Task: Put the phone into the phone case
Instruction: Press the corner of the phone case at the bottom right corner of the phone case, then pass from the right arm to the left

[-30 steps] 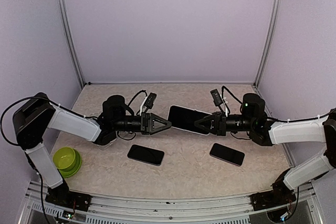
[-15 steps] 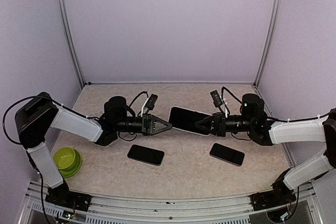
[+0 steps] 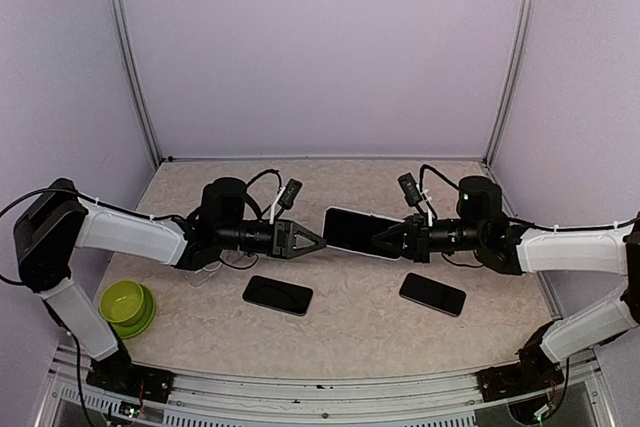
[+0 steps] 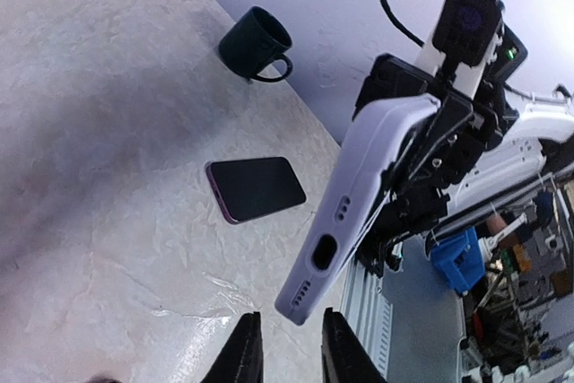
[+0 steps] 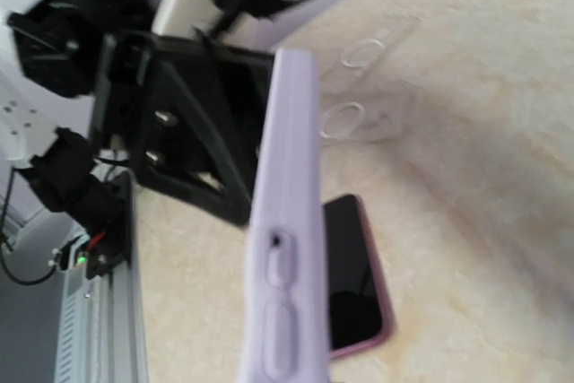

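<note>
My right gripper (image 3: 385, 238) is shut on one end of the lavender phone case (image 3: 358, 230) and holds it above the table with its dark face up. I cannot tell whether a phone sits inside it. In the left wrist view the case (image 4: 359, 195) points its port end at my left gripper (image 4: 290, 320), whose jaws stand a narrow gap apart just short of it, with nothing between them. From above, the left gripper (image 3: 318, 240) sits almost tip to tip with the case. Two dark phones lie flat on the table, one near the left (image 3: 278, 294) and one near the right (image 3: 432, 294).
A green bowl (image 3: 128, 305) sits at the table's near left corner. A dark mug (image 4: 256, 42) stands by the wall in the left wrist view. A clear plastic film (image 5: 359, 87) lies on the table below the left arm. Purple walls close in three sides.
The left gripper's jaws have drawn much closer together, and the left arm has shifted a little. The right gripper still holds the case in nearly the same place.
</note>
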Robot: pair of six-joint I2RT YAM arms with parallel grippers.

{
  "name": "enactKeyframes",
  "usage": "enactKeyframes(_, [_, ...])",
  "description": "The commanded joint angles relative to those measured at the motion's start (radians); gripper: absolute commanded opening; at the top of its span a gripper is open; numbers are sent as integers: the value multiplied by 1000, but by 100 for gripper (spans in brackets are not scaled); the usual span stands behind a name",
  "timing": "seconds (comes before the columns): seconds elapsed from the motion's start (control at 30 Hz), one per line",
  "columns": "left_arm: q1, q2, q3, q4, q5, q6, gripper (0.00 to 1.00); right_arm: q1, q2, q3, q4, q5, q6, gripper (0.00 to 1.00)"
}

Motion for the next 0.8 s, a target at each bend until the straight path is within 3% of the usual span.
enactKeyframes(0.0, [27,-61,-17,-88,-75,55,29,-12,-30,15,6,-4,-9,0])
enactKeyframes(0.3, [35,-127,-6,-70,-51,84,48,-13,-20,18,14,-97,3,0])
enactKeyframes(0.77, [-21,-92,55,-34,53,100,54,-11,8,18,53,-226,28,0])
